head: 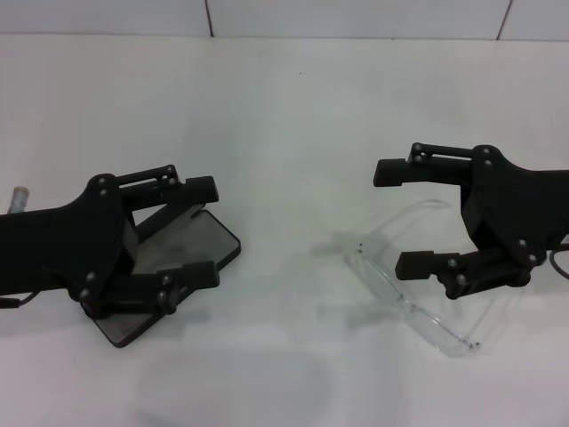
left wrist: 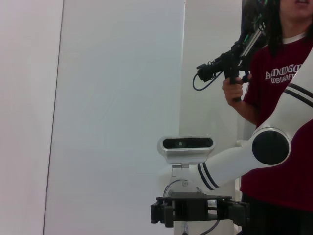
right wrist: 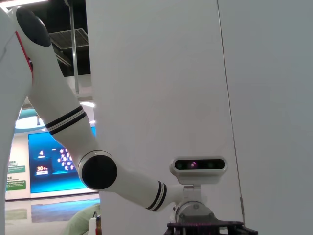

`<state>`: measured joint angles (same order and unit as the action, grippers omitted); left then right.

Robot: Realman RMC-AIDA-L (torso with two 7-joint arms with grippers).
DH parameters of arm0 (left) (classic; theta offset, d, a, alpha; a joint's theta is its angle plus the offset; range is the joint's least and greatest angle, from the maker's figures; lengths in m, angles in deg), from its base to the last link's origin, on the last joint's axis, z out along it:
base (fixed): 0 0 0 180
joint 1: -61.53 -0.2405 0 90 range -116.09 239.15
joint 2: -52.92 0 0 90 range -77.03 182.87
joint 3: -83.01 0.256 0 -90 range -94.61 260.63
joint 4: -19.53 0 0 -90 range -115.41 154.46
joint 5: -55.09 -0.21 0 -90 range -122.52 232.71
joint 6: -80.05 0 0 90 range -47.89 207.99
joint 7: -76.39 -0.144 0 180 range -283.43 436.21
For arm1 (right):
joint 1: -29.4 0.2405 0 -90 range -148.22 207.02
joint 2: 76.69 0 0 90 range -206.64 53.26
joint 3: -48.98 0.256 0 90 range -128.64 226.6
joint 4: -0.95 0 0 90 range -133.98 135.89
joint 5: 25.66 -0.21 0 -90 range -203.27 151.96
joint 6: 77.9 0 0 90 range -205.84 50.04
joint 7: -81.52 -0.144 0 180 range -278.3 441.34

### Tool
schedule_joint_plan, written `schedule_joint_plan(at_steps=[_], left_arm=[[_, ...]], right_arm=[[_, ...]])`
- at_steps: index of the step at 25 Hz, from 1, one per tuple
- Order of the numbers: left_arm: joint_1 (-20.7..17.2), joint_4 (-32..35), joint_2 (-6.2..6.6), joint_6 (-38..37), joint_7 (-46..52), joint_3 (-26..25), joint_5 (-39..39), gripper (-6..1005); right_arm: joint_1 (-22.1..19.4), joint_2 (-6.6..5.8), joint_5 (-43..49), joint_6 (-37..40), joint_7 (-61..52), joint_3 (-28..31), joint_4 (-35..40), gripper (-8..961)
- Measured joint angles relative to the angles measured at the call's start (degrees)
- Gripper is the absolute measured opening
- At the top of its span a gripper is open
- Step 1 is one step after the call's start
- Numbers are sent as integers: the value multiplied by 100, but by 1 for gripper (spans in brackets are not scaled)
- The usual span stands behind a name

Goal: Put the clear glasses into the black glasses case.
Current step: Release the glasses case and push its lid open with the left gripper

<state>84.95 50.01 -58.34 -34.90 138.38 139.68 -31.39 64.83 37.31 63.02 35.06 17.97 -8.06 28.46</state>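
The white table (head: 284, 116) lies bare across its whole far half, from nine o'clock round through twelve to three, so a gripper could pass there freely. A broad open lane also runs down the middle toward six o'clock. At about eight o'clock the black glasses case (head: 213, 238) lies flat, with the left gripper (head: 201, 233) hanging over it, fingers spread apart, covering most of it. At about four o'clock the clear glasses (head: 418, 311) lie on the table, and the right gripper (head: 410, 218) hovers above their far part with fingers wide. A small pale object (head: 18, 197) sits at the nine o'clock edge
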Motion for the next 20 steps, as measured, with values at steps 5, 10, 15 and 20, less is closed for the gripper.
schedule_joint_plan(at_steps=[5,10,15,20], left_arm=[[13,-2,0,0,8,-11,0,784],[3,15,0,0,10,-14,0,785],[11,22,0,-1,11,-24,10,772],[4,206,-97,-6,296,-644,192,755]], right_arm=[[20,-3,0,-3,0,0,0,857],[21,-9,0,-4,0,4,0,857],[14,-10,0,-14,0,33,0,857],[-147,-18,-45,-135,4,308,0,856]])
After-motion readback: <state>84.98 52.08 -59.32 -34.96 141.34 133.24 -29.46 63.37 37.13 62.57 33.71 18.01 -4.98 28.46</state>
